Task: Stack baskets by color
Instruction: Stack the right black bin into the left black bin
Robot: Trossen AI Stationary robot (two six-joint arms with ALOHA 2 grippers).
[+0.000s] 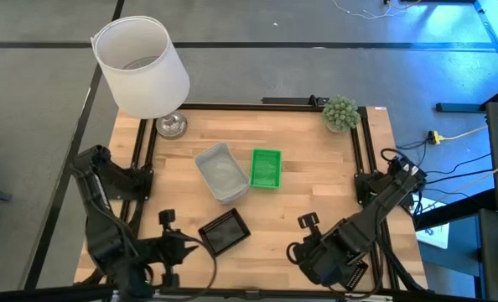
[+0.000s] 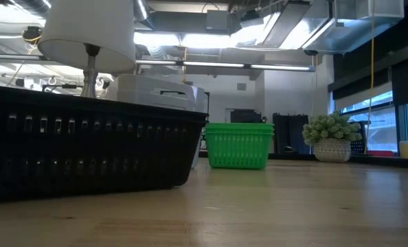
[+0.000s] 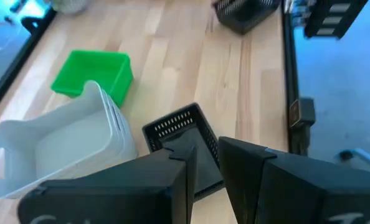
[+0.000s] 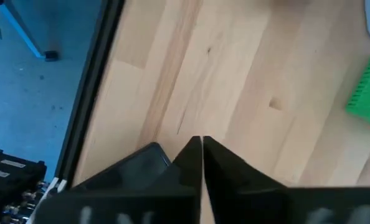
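Two piles look done, but a black basket still lies apart under the right arm, and the risk now seems to be an arm knocking one askew: the other black basket lies just beside the left tool (image 1: 168,225), whose fingers stand slightly apart and empty, and a careless swing could shove it. The right tool (image 1: 308,223), pinched shut on nothing, sits apart. Mid-counter (image 1: 316,180), translucent grey-white baskets (image 1: 221,172) touch the bright green baskets (image 1: 266,169); all are light, slotted, thin-walled plastic that slides easily on smooth wood
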